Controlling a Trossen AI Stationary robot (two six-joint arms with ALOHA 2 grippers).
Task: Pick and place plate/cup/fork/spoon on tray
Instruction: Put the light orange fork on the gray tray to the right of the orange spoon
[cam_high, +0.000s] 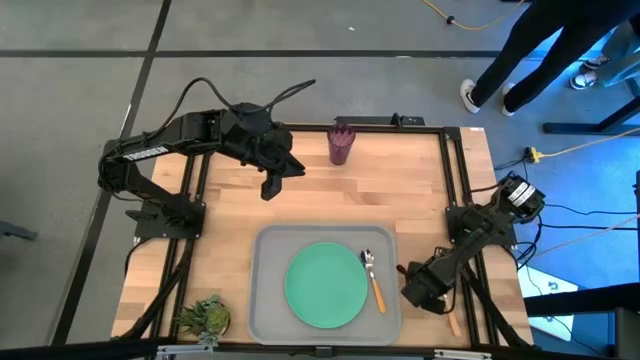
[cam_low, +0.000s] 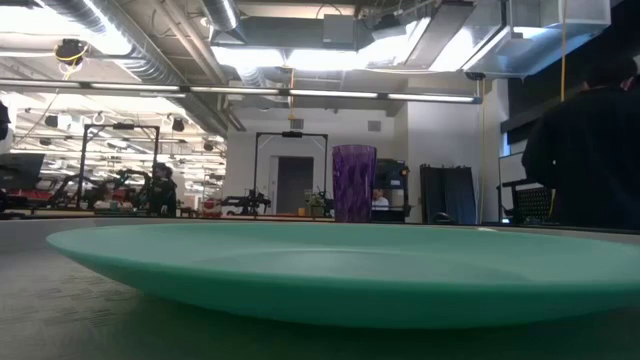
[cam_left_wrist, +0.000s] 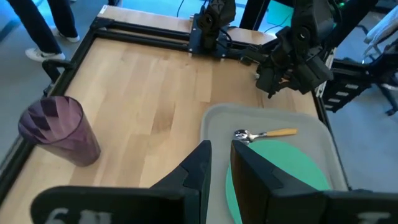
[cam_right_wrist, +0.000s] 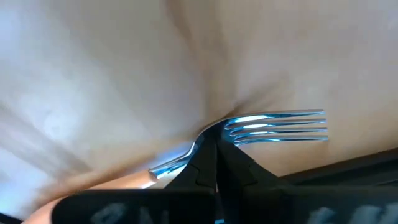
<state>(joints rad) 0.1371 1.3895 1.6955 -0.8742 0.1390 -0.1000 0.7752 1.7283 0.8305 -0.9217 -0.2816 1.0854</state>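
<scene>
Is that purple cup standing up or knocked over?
Upright: the cup stands on its base on the bare table, mouth up, outside the tray.

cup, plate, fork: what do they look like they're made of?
Cup: likely plastic, translucent purple with faceted sides that light shows through.
Plate: probably plastic or melamine, plain green with a soft, even sheen.
Fork: metal tines, bright with mirror-like glints; the right claw is shut on its neck, but the handle is mostly in view.

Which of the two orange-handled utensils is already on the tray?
The spoon, lying on the tray just right of the plate. The fork is pinched in the right end effector, off the tray.
</scene>
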